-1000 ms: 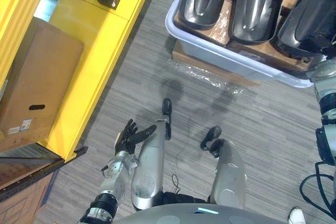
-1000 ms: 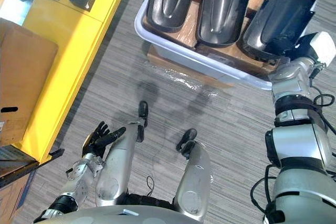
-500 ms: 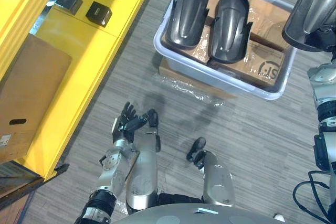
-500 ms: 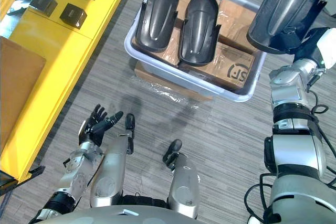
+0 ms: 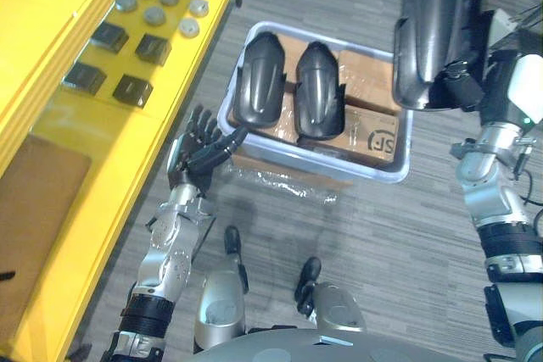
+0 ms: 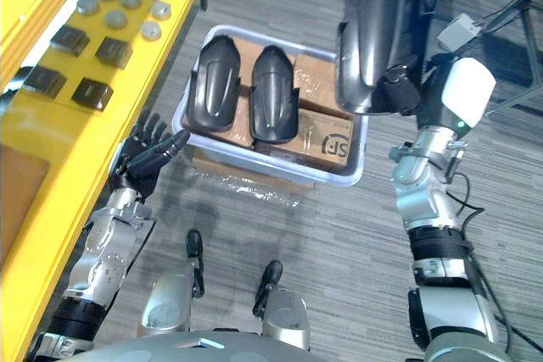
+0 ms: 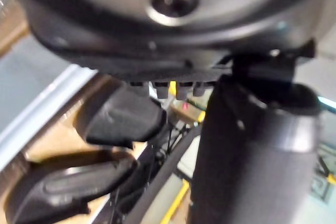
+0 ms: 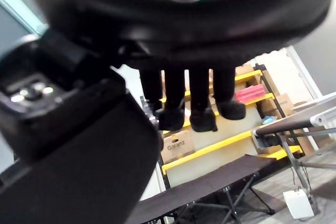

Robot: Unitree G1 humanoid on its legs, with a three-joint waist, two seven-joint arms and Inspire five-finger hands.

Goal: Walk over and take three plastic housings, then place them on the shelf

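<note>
On the far left, a yellow metal shelf (image 5: 51, 57) carries small dark square blocks (image 5: 132, 89) and, farther back, flat grey round discs (image 5: 155, 15). Just beside the shelf's edge is the left hand (image 5: 197, 152), its fingers straight and spread, holding nothing; its thumb points at the near left corner of a pale blue-grey plastic tub (image 6: 254, 158), and contact with the rim cannot be told. The tub stands on a brown cardboard box on the grey wood-pattern floor (image 5: 382, 243), with crumpled clear plastic film (image 5: 284, 182) showing at its near side. In the tub's left half, two dark grey moulded plastic housings (image 5: 257, 91) lie side by side, domed faces up, on brown cardboard boxes (image 5: 373, 129). Above the tub's right end, a third dark grey plastic housing (image 5: 434, 27) is held upright in the air, with the right hand (image 5: 462, 86) curled round its lower edge.
</note>
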